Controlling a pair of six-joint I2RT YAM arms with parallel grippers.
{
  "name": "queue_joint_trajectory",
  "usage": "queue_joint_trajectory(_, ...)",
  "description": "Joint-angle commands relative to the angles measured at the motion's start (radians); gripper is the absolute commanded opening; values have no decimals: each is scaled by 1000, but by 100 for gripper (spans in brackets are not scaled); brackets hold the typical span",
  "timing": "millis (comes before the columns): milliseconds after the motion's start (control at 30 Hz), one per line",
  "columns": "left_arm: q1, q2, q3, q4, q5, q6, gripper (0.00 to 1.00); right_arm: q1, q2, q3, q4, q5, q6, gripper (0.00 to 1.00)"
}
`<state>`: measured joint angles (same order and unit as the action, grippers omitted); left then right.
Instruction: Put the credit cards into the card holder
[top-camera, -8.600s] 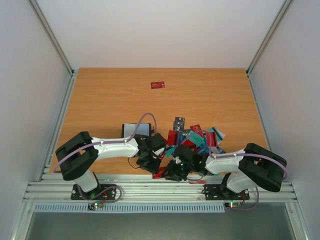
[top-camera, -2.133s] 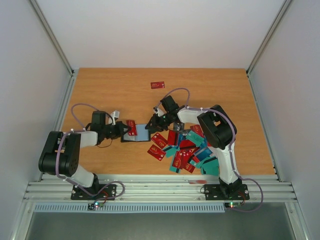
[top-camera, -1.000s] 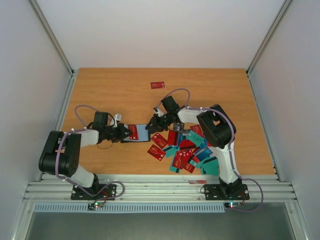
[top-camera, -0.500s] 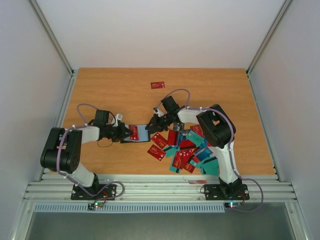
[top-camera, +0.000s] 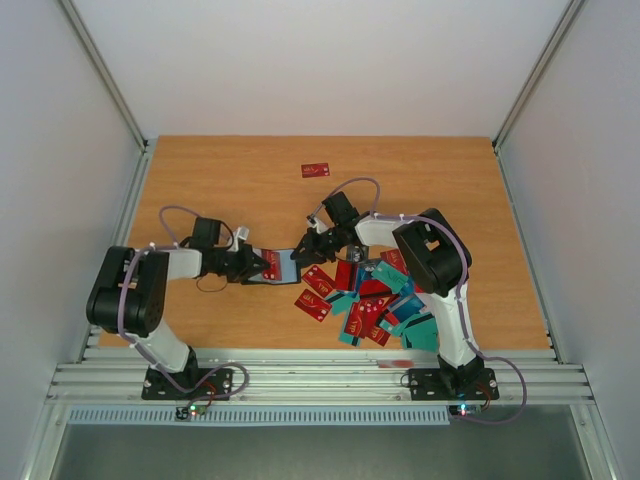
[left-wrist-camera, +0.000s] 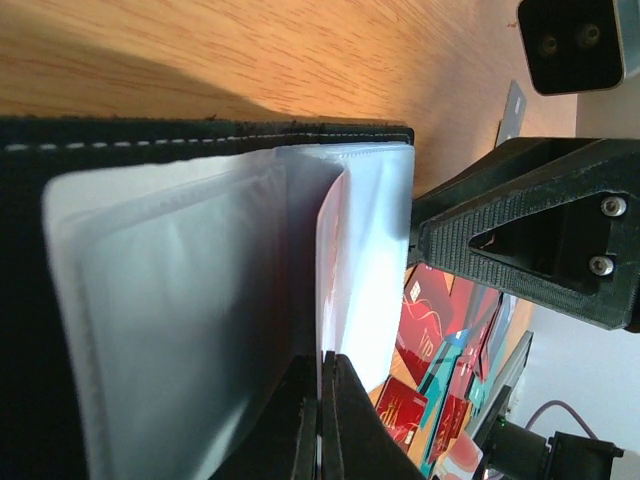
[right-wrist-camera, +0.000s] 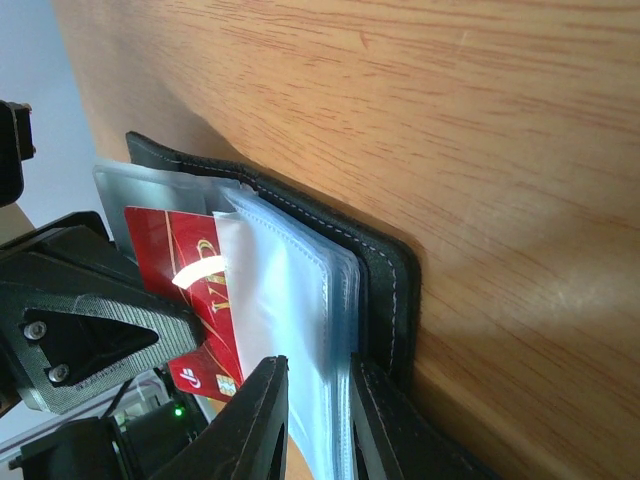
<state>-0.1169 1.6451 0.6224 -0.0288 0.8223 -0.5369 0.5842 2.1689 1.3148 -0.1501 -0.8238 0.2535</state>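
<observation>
Open card holder (right-wrist-camera: 390, 280), red card (right-wrist-camera: 160, 240) partway inside; left pincer (left-wrist-camera: 320, 365) gripping it

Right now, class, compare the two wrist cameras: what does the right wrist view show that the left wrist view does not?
Only the right wrist view: the printed face of the red card, pinched by the left gripper, with its far end between the clear sleeves.

Only the left wrist view: that same card seen edge-on, the loose red and teal cards piled beyond the holder, and the right gripper seen from outside, at the sleeves' edge.

Both: the open black card holder with its clear sleeves, lying on the wooden table.
</observation>
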Motion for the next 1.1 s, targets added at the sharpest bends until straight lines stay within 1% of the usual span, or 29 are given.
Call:
queue_joint_trajectory(0,-25,48,20,-20,16,25,0,15,70,-28,-89,72,0,20)
queue_joint_trajectory(300,-64,85,56,-29,9,29,0,15,66,-31,-83,69,21,20)
queue_joint_trajectory(433,-69,84,78,-82,-9,51,2,15,63,-29,-91,70,21,20)
queue_joint_trajectory(700,-68,36,150,-281,-110,157,34,15,53,-36,-123,82,14,20)
queue_joint_trajectory(900,-70,29,227,-419,-173,198,48,15,51,-31,-136,88,13,20)
queue_joint_trajectory(967,-73,26,255,-466,-196,211,55,15,52,-32,-131,86,18,20)
queue_joint_trajectory(1067,-80,24,292,-531,-232,233,58,15,51,-35,-123,85,23,20)
